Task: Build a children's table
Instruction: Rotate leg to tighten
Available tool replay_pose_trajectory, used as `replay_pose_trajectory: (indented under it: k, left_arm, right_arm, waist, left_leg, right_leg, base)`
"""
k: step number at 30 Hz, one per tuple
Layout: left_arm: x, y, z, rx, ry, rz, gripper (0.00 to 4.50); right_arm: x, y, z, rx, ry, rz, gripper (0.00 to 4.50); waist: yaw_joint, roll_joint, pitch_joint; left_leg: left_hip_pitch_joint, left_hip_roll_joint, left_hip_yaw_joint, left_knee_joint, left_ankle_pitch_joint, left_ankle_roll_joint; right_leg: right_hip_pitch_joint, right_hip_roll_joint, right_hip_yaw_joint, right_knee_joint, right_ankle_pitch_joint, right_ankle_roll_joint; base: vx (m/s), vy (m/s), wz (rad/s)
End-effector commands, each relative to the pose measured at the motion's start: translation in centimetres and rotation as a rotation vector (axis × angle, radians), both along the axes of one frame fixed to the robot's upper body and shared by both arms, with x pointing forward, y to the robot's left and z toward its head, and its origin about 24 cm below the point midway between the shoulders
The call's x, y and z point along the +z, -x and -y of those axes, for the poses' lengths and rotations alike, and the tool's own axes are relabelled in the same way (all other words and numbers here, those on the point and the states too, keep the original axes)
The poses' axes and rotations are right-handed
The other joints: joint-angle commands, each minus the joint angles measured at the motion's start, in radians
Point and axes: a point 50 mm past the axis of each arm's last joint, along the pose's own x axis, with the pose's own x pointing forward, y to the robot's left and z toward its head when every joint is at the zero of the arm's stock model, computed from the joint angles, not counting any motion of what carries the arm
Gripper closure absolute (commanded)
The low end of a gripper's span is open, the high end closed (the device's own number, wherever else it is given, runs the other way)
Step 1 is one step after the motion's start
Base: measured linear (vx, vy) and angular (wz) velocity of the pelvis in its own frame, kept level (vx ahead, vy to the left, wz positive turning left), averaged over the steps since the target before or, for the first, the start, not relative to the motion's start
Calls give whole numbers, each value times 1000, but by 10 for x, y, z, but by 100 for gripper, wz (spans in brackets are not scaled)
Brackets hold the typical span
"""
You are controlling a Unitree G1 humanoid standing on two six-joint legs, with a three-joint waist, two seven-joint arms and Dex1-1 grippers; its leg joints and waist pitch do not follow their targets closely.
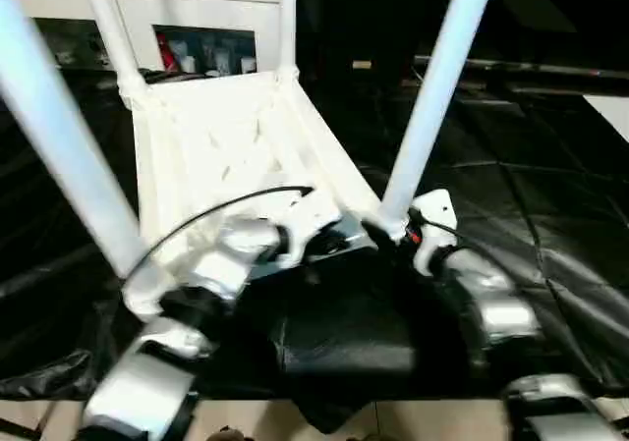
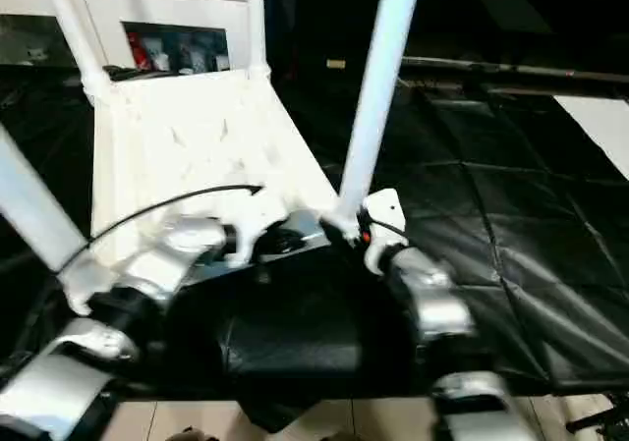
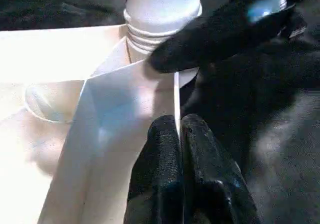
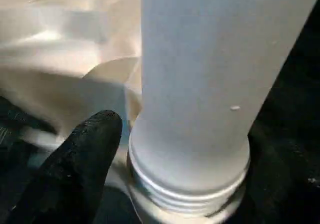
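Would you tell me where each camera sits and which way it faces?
Left eye: head, looking down at the upturned tabletop over both silver forearms.
Right eye: same scene, slightly aside.
Left wrist: along the left gripper, shut at the tabletop's edge.
Right wrist: facing the leg at its socket, one black finger beside it.
Shared: that leg appears in all views.

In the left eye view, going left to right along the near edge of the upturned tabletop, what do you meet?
Near-left leg → left gripper, at the tabletop's near rim → near-right leg → right gripper at that leg's base → black mat.
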Motion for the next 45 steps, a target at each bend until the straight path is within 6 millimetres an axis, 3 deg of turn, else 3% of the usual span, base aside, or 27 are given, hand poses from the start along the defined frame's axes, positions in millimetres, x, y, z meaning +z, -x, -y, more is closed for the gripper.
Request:
replay_pose_trajectory:
  k: [1,4,6,9,14,15,20,25,29,30,31,33,36,39,43,44,45]
  left_arm:
    - [0,10,7,-139,32,-15,450]
    - [2,14,-4,-204,35,-35,450]
    - [6,19,-22,-262,37,-88,450]
    - [7,21,-30,-276,28,-109,450]
    - [8,17,-40,-240,22,-93,450]
    - [9,17,-41,-235,26,-90,450]
    - [11,18,-41,-241,35,-90,450]
    - [7,13,-33,-175,35,-54,450]
    - [2,5,-25,-64,6,-24,450]
    - [0,-2,-15,19,10,-5,450]
    - [0,-2,-15,22,11,-4,450]
    - [-2,-10,8,137,8,27,450]
    - [-3,-11,23,182,12,39,450]
    - [-3,-9,40,171,29,47,450]
    - [-1,-8,46,140,44,54,450]
    - [-1,-8,46,137,43,55,450]
    - [-2,-8,39,125,34,55,450]
  right_arm:
    - [2,7,-13,176,19,8,71]
    - [7,12,-5,269,28,6,71]
    - [18,13,4,349,41,20,71]
    - [22,13,6,371,33,22,71]
    - [17,18,4,419,57,-4,71]
    - [16,18,4,423,53,-9,71]
    - [15,22,0,448,25,-25,122]
    - [2,20,-6,301,-18,-61,154]
    - [-12,15,-11,99,-11,-85,175]
    - [-19,11,-15,-55,-38,-112,177]
    - [-19,11,-15,-61,-39,-114,178]
    - [-28,4,-28,-236,-1,-153,178]
    - [-31,1,-39,-268,38,-164,178]
    - [-31,-1,-56,-249,55,-162,178]
    - [-27,-4,-61,-261,38,-141,178]
    - [-25,-6,-60,-264,24,-131,123]
    - [-17,-9,-58,-235,-26,-94,110]
  waist:
    - [9,-8,-52]
    - [14,-6,-52]
    - [24,-3,-54]
    - [28,-1,-55]
    - [28,-6,-49]
    - [27,-10,-49]
    - [30,-10,-49]
    - [25,-11,-48]
    - [16,-11,-40]
    - [11,-12,-39]
    - [10,-12,-37]
    - [5,-12,-41]
    - [-2,-13,-41]
    - [-2,-15,-44]
    - [-1,-16,-45]
    - [0,-15,-45]
    - [-1,-17,-45]
  left_leg:
    - [-3,44,-24,-57,-204,76]
    - [0,46,-22,-57,-187,81]
    - [2,52,-22,-57,-169,85]
    - [2,56,-18,-56,-146,84]
    - [2,51,-19,-58,-181,55]
    - [2,51,-19,-58,-180,55]
    - [0,51,-19,-57,-158,61]
    - [2,50,-20,-58,-165,56]
    - [7,48,-24,-65,-226,20]
    - [14,48,-26,-67,-262,4]
    - [15,48,-28,-68,-273,0]
    - [15,49,-31,-69,-274,-12]
    - [13,45,-31,-66,-279,-11]
    - [10,41,-27,-62,-258,16]
    - [6,40,-27,-63,-253,30]
    - [6,41,-27,-63,-254,31]
    - [7,43,-28,-65,-261,30]
  right_leg:
    - [50,-92,55,-90,-258,-169]
    - [48,-90,55,-86,-231,-179]
    - [50,-90,55,-77,-179,-196]
    - [48,-84,52,-64,-103,-225]
    - [49,-91,55,-76,-201,-204]
    - [48,-91,54,-77,-207,-200]
    - [50,-88,54,-73,-187,-195]
    - [44,-91,55,-76,-206,-194]
    - [39,-93,54,-94,-356,-153]
    - [33,-92,54,-101,-418,-134]
    - [32,-94,55,-103,-439,-129]
    - [32,-96,55,-103,-450,-120]
    - [34,-95,55,-104,-437,-123]
    - [35,-93,57,-102,-388,-126]
    - [38,-93,56,-103,-388,-120]
    - [37,-94,56,-104,-395,-118]
    - [36,-95,55,-104,-404,-117]
  base:
    - [0,0,0]
    - [0,0,0]
    - [0,0,0]
    - [0,0,0]
    - [0,0,0]
    - [0,0,0]
    - [0,0,0]
    - [0,0,0]
    - [0,0,0]
    - [0,0,0]
    - [0,0,0]
    - [0,0,0]
    - [0,0,0]
    - [0,0,0]
    - [0,0,0]
    - [0,0,0]
    - [0,0,0]
